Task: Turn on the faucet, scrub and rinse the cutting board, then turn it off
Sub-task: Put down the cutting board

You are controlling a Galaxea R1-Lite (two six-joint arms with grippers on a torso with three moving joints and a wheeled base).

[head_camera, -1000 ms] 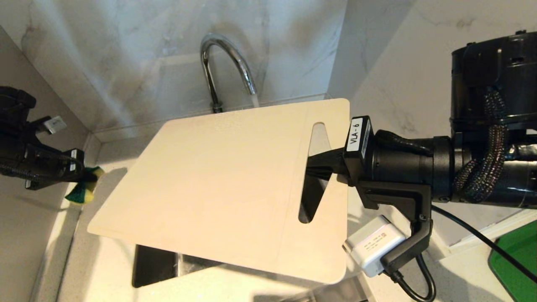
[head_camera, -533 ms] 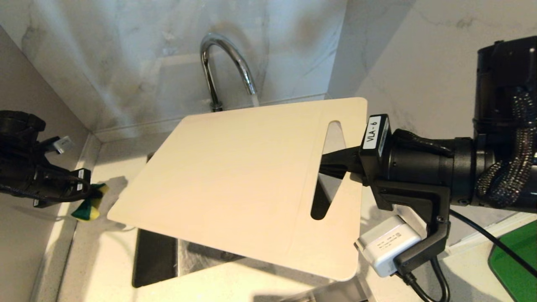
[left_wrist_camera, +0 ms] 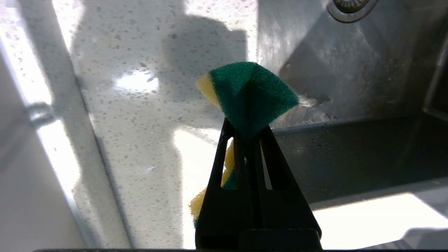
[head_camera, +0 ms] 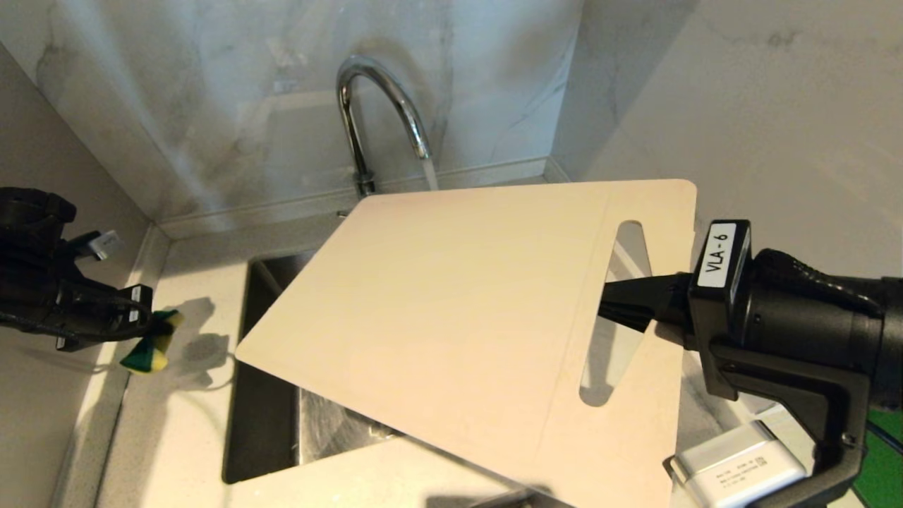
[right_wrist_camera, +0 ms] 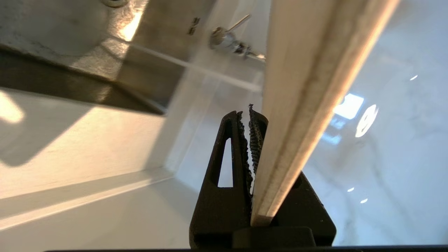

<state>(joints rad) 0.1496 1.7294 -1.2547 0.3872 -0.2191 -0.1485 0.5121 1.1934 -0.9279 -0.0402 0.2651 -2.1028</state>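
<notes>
The cutting board [head_camera: 458, 324] hangs in the air above the sink [head_camera: 264, 416], tilted, its pale face turned up toward the head camera and its far edge just in front of the faucet [head_camera: 381, 106]. The elongated handle slot [head_camera: 614, 310] lies along the board's right side. The right gripper [head_camera: 621, 305] reaches in from the right and pinches the strip of board between the slot and the right edge; in the right wrist view the 2 ribbed fingers [right_wrist_camera: 224, 154] are pressed nearly together against the board's thin edge [right_wrist_camera: 308, 105], which runs slantwise past them. A white label reading VLA-6 [head_camera: 719, 254] sits on the wrist behind the gripper, and a white box with a cable [head_camera: 741, 469] hangs under it. Water runs from the faucet's spout in a thin stream that drops behind the board's far edge. The sink's dark steel basin shows below the board's near-left corner, set in a pale speckled counter [head_camera: 176, 423]. Well apart to the left, the left gripper [head_camera: 144, 328] hovers over the counter beside the sink, its fingers [left_wrist_camera: 224, 168] squeezed tight on a green-and-yellow sponge [left_wrist_camera: 248, 94] that bulges out past the tips. Marble walls [head_camera: 211, 106] close the corner behind. A sliver of dark green tray [head_camera: 882, 451] shows at the right edge.
</notes>
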